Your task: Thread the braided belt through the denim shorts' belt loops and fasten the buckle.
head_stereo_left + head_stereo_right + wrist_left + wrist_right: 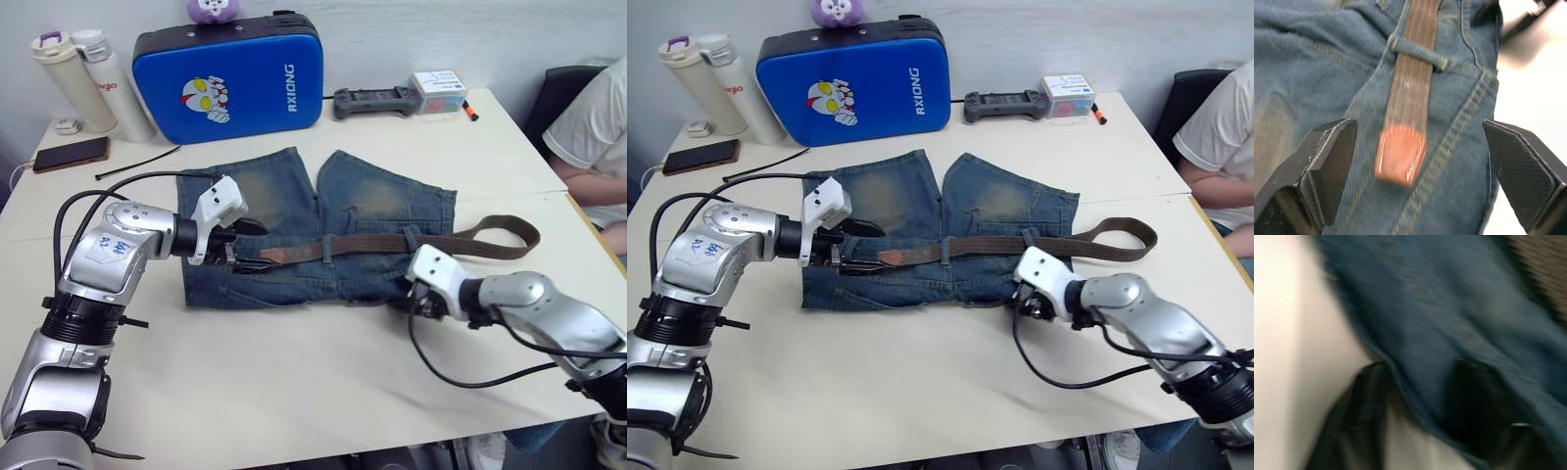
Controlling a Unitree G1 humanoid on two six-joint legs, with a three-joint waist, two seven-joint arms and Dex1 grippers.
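Denim shorts [940,235] lie flat on the tabletop [921,362], a braided belt [1019,243] across the waistband — left gripper [847,247] at its tip, right gripper [1019,299] at the shorts' near edge.

The denim shorts [318,230] lie flat on the bench, faded blue with paler worn patches on both legs, legs pointing to the far side and waistband toward the near side. The braided belt [392,245] runs left to right along the waistband, passing under a belt loop [1418,48]. Its reddish-brown leather tip [1399,155] rests on the denim at the left. To the right the strap leaves the shorts and curls into a loop on the bare bench; the buckle may be there, unclear.
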